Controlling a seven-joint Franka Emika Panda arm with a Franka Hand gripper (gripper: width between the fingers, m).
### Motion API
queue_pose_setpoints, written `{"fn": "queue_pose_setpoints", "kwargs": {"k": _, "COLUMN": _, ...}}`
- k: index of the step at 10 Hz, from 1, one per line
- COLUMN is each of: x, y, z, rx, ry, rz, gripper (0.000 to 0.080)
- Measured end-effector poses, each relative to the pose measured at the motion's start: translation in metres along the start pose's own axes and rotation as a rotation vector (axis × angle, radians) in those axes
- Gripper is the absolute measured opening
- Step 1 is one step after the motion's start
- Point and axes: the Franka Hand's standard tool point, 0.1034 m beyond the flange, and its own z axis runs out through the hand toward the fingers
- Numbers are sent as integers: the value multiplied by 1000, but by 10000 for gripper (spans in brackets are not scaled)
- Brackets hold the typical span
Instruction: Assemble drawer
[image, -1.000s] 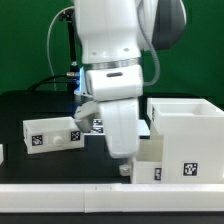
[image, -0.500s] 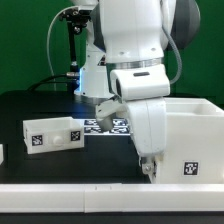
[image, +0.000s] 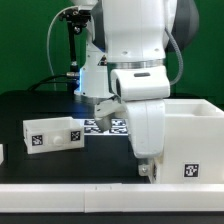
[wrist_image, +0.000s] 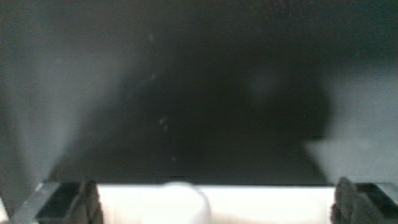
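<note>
A robot arm's claw (image: 148, 168) hangs low at the front of the big drawer casing (image: 192, 125) on the black tabletop (image: 40, 165). The wrist view shows its fingers (wrist_image: 64, 200) spread wide, released, straddling a knobbed tray (wrist_image: 196, 203), probably to nudge it inward. A second tray (image: 52, 133) waits well apart, toward the exterior view's left.

A green backdrop (image: 22, 40) is hanging behind the black desk (image: 30, 105)'s far edge, where a blue light (image: 78, 83) is glowing; a white strip (image: 60, 192) is running along its near edge.

White casing (image: 195, 135), white tray (image: 60, 135), black-and-white square tags (image: 190, 170)
</note>
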Motion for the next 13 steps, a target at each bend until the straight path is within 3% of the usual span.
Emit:
{"fn": "queue_pose_setpoints", "kwargs": {"k": 2, "x": -23, "y": 2, "z": -8, "rx": 9, "ry": -11, "rz": 27, "gripper": 649}}
{"fn": "queue_pose_setpoints", "kwargs": {"k": 4, "x": -49, "y": -2, "z": -14, "rx": -11, "ry": -22, "rz": 72, "gripper": 649}}
{"fn": "queue_pose_setpoints", "kwargs": {"k": 5, "x": -55, "y": -2, "z": -16, "rx": -27, "ry": -23, "rz": 89, "gripper": 649}}
{"fn": "queue_pose_setpoints", "kwargs": {"k": 10, "x": -55, "y": -3, "z": -16, "rx": -27, "ry": -24, "rz": 76, "gripper": 649}}
{"fn": "queue_pose_setpoints", "kwargs": {"k": 11, "x": -60, "y": -5, "z": -24, "rx": -50, "ry": -30, "rz": 10, "gripper": 649}}
{"fn": "queue_pose_setpoints", "kwargs": {"k": 13, "x": -66, "y": -21, "z": -33, "rx": -42, "ry": -54, "rz": -143, "gripper": 649}}
